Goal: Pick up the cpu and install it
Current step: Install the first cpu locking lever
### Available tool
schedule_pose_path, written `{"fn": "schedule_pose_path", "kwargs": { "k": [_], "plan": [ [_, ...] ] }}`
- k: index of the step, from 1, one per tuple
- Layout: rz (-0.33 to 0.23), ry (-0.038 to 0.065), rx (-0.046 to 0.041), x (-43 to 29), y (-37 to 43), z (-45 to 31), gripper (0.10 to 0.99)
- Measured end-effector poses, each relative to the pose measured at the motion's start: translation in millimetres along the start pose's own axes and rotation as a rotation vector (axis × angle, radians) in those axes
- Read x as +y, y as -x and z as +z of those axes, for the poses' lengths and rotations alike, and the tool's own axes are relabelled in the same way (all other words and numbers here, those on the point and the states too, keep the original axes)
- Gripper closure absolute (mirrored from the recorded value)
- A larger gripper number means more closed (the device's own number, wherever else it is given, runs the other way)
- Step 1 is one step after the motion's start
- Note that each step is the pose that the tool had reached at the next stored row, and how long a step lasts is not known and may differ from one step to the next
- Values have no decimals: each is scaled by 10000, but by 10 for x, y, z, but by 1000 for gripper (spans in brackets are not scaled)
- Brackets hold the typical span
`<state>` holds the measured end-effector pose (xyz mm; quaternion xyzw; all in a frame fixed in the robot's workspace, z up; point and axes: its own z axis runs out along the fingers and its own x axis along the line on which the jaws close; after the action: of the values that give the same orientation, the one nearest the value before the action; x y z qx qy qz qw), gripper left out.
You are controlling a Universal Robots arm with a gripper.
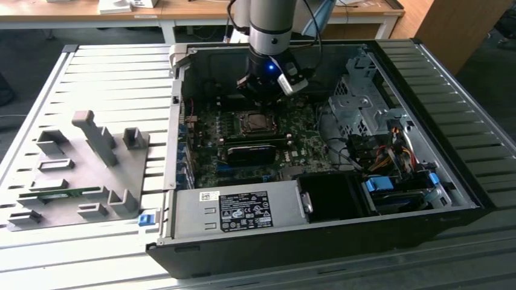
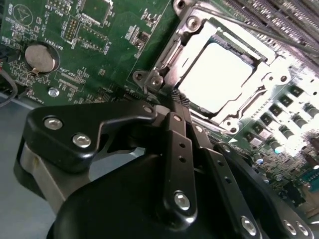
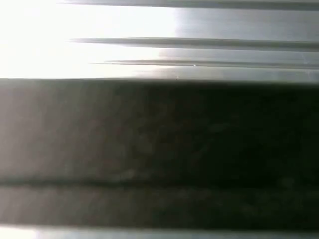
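Your end effector (image 2: 175,97) sits clenched w/ nothing in it, fingers pressed together just above the socket frame (image 2: 172,55). The cpu (image 2: 217,74) lies seated in that socket on the motherboard (image 1: 241,151), inside the open case (image 1: 322,229) on the counter (image 1: 96,66).

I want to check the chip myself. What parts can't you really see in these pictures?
- The cpu glares white in the second wrist view, so its surface detail is lost.
- In the exterior view the socket is too small to tell the chip from its frame.
- The gripper is too dark there to make out clearly.
- The first wrist view is blurred into grey bands.
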<state>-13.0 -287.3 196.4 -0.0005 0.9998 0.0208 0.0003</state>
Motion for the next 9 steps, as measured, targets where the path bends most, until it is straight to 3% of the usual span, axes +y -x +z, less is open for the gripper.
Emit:
{"fn": "schedule_pose_path", "kwargs": {
  "k": [4,7,9],
  "plan": [
    [0,233,16,-11,2,-11,980],
    [-1,303,-5,6,12,-28,980],
    [1,278,17,5,10,-81,980]
  ]
}}
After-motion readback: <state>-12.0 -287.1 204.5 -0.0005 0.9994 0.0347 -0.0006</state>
